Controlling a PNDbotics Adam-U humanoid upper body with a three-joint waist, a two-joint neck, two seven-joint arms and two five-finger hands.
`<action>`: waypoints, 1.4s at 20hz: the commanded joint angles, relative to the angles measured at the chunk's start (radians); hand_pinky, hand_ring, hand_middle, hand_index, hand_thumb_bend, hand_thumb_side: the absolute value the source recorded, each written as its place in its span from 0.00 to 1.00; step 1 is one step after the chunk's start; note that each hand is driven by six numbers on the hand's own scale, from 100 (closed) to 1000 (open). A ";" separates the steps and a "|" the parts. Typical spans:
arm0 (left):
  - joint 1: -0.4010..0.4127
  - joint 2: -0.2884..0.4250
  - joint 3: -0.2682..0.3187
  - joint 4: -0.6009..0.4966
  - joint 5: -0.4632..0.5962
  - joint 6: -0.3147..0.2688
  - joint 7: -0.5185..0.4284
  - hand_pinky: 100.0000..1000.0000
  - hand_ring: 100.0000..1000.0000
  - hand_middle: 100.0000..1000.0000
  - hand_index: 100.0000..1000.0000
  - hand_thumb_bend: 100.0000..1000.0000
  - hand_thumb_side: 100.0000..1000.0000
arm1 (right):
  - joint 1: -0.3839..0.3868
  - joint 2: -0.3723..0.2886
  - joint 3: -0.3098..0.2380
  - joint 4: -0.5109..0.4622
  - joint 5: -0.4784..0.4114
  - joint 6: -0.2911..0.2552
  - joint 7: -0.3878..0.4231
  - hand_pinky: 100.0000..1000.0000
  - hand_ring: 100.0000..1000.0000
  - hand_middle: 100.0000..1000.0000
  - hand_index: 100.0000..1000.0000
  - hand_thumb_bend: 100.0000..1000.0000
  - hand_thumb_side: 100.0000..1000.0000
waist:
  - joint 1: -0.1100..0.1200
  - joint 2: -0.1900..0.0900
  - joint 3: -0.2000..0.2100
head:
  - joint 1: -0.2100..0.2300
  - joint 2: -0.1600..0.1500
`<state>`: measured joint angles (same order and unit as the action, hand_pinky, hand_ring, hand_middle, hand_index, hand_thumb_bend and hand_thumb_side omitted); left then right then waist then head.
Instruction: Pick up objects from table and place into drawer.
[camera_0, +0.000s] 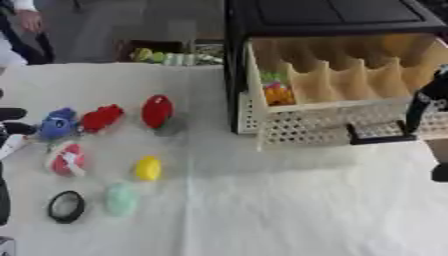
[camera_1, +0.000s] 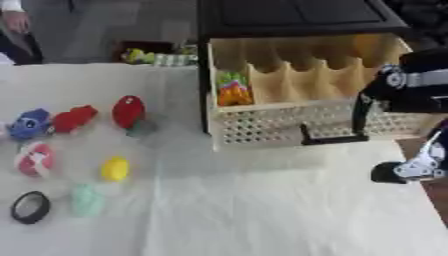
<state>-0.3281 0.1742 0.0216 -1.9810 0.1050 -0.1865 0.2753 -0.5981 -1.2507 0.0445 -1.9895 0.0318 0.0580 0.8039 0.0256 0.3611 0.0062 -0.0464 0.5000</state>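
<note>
Seven small objects (camera_0: 157, 111) lie left of the open drawer (camera_0: 332, 120); no writing readable.

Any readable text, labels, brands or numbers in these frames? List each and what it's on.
None readable.
Pink-and-white object: white patches, no letters can be made out.
Packages in the far box: too blurred to read.
Colourful item in the drawer: no legible print.
Right robot hand: pale band, no legible marking.

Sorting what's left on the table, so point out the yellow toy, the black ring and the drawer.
yellow toy (camera_0: 148, 168), left eye view, its middle.
black ring (camera_0: 66, 206), left eye view, its rim.
drawer (camera_1: 289, 127), right eye view, perforated front wall.
</note>
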 joint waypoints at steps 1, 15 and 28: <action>-0.009 0.009 0.009 -0.019 -0.006 -0.003 0.005 0.44 0.54 0.62 0.76 0.00 0.95 | -0.012 0.014 -0.068 -0.010 -0.035 -0.002 -0.046 0.00 0.00 0.00 0.35 0.34 0.43 | 0.001 -0.021 -0.004 | 0.020 0.007; -0.012 0.041 0.016 -0.019 -0.006 -0.029 0.022 0.44 0.55 0.62 0.76 0.00 0.92 | -0.007 0.197 -0.310 -0.010 -0.235 0.094 -0.248 0.04 0.00 0.00 0.31 0.00 0.74 | 0.030 -0.024 -0.017 | 0.066 0.021; -0.084 0.304 0.055 -0.019 -0.124 -0.080 0.091 0.43 0.55 0.62 0.78 0.00 0.73 | 0.025 0.260 -0.361 -0.010 -0.425 -0.034 -0.439 0.34 0.11 0.11 0.51 0.03 0.84 | 0.057 -0.026 -0.004 | 0.036 0.028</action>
<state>-0.3982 0.4228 0.0595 -1.9810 0.0013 -0.2710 0.3555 -0.5666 -0.9716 -0.3014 -1.9896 -0.3703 0.0392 0.3865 0.0876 0.3577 0.0011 -0.0055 0.5269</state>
